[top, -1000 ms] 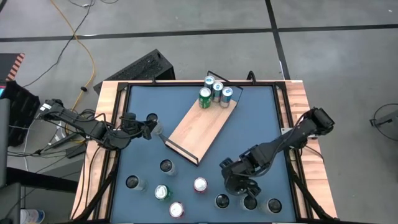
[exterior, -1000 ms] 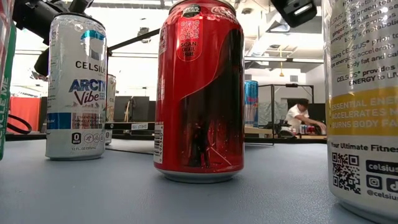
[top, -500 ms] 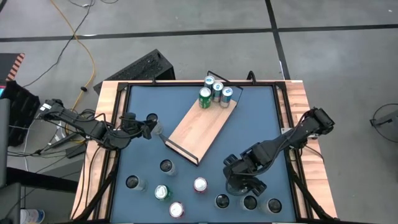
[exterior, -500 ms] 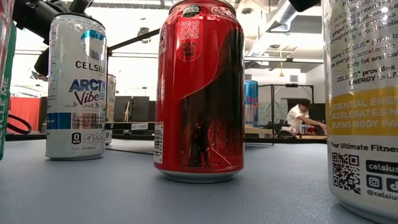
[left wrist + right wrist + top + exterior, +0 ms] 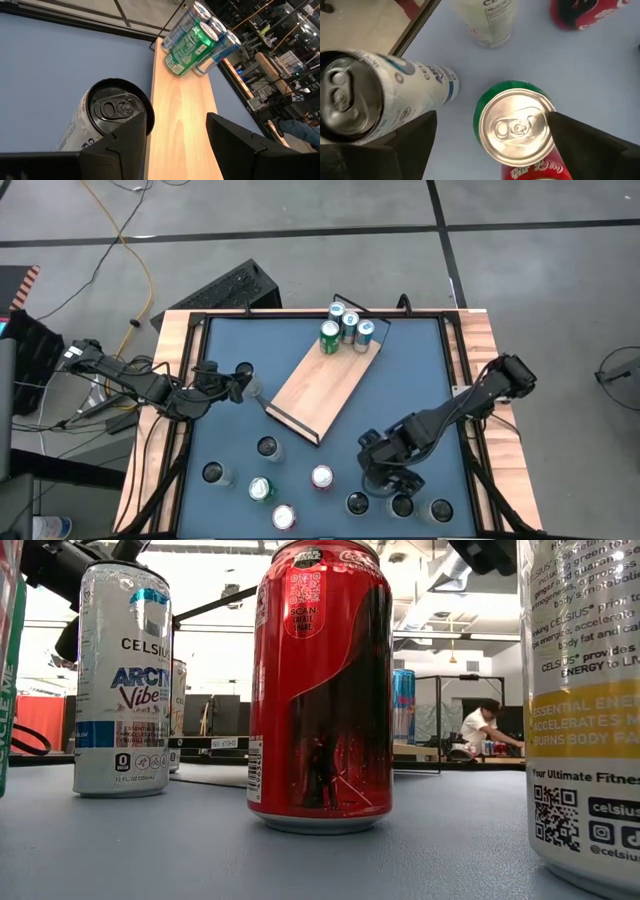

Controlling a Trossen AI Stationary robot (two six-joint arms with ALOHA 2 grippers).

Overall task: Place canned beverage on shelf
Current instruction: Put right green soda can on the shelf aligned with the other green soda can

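1. Right pincer (image 5: 388, 480) at the near edge of the surface (image 5: 420, 370), pointing down, fingers spread wide above an upright green-and-red can (image 5: 517, 127); nothing held.
2. Left pincer (image 5: 243, 379) reaches in level, part open and empty, close to an upright silver can (image 5: 102, 120) beside the shelf's near end.
3. Shelf (image 5: 325, 385) lies diagonal, long axis near-left to far-right; four cans (image 5: 346, 328) upright on its far end.

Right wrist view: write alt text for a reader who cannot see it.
The open right gripper hangs over a green-and-red can seen from above, its silver lid between the two dark fingers. A white-and-blue can stands beside it on the blue table, with a pale can and a red can farther off.
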